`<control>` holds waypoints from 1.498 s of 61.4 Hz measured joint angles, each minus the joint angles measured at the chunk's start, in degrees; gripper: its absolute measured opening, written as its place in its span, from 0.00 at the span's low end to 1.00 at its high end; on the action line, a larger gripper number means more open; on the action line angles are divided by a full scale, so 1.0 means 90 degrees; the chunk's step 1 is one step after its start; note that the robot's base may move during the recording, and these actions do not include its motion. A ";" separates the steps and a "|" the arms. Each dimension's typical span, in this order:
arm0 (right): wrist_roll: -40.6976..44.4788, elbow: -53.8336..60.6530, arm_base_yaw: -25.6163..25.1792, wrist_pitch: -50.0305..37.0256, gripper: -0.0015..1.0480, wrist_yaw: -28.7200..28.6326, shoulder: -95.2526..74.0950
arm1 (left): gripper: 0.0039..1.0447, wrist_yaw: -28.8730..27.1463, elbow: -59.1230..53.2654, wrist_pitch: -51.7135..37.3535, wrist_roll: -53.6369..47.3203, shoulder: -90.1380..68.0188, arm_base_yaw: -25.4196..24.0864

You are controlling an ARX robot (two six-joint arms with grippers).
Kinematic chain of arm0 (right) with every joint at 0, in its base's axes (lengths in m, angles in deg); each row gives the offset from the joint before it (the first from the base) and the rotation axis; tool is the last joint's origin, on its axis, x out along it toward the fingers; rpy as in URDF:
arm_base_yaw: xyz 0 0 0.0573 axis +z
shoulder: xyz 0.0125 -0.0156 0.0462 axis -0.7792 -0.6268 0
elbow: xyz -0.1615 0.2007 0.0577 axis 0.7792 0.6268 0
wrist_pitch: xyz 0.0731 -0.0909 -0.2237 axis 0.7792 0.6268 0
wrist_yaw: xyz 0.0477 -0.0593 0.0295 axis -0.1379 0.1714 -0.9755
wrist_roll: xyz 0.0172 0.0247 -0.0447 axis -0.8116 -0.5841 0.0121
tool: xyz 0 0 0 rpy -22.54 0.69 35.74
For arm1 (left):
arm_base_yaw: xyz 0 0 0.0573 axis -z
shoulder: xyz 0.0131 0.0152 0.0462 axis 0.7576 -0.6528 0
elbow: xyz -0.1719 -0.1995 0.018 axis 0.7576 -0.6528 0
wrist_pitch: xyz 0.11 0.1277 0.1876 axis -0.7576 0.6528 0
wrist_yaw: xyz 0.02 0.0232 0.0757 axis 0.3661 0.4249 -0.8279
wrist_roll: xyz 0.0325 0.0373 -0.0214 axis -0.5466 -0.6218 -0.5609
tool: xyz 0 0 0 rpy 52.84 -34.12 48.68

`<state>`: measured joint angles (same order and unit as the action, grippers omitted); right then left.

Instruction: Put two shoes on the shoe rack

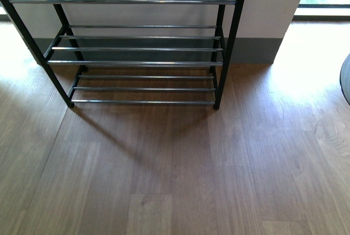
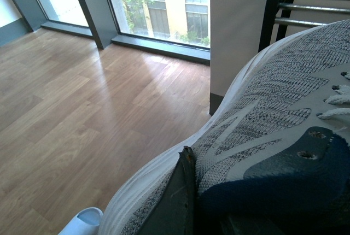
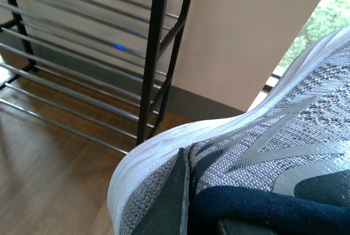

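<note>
Sneaker [image 2: 273, 98] knit fills my left wrist view, grey with a white sole and a navy collar. My left gripper [image 2: 210, 194] is clamped on that collar: one dark finger [image 2: 176, 207] lies flat against the outer knit, while the other is hidden, so I cannot tell just how wide the jaws stand. Below the sole, a pale slide [image 2: 82, 221] rests on the wood floor [image 2: 65, 109], away from the window [image 2: 158, 5]. Past the toe stands the rack [image 2: 273, 11], beside a wall [image 2: 235, 27].

From the front, the rack [image 1: 227, 43] stands on the floor against the wall, three tiers of silver rods showing.

My right gripper [image 3: 205, 205] grips the other sneaker [image 3: 284, 136] the same way, one finger [image 3: 169, 202] pressed to its side at the navy collar. The rack's black post [image 3: 158, 43] stands just beyond its heel.
</note>
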<state>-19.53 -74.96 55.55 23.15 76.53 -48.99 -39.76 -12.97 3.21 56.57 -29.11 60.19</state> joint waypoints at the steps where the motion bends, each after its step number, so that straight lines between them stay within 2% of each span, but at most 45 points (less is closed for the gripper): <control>1: 0.0000 0.0000 0.0000 -0.0002 0.02 0.0005 0.0000 | 0.01 0.0002 0.0000 0.0000 -0.0002 0.0000 0.0000; 59: 0.0002 -0.0002 0.0000 -0.0002 0.02 0.0027 0.0002 | 0.01 0.0024 0.0000 0.0000 0.0002 -0.0010 0.0000; 65: -0.0559 -0.0097 -0.0024 0.0177 0.02 -0.0602 0.0010 | 0.01 0.0007 0.0000 0.0000 0.0002 -0.0010 0.0000; 69: -0.1141 -0.0304 0.0170 0.0520 0.02 -0.0743 0.0012 | 0.01 0.0005 0.0000 0.0000 0.0002 -0.0010 0.0000; 75: -0.1668 -0.0794 0.0750 0.1090 0.02 -0.0578 -0.0267 | 0.01 0.0024 0.0000 0.0000 0.0002 -0.0010 0.0000; 84: -0.1943 -0.1790 0.1863 0.1605 0.02 -0.0039 -0.1583 | 0.01 0.0015 0.0000 0.0000 0.0002 -0.0010 0.0000; 92: -0.1987 -0.2664 0.2616 0.1843 0.02 0.0415 -0.2849 | 0.01 0.0015 0.0000 0.0000 0.0000 -0.0010 0.0000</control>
<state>-37.41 -98.93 79.09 39.74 80.26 -74.62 -39.63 -12.97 3.21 56.57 -29.20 60.19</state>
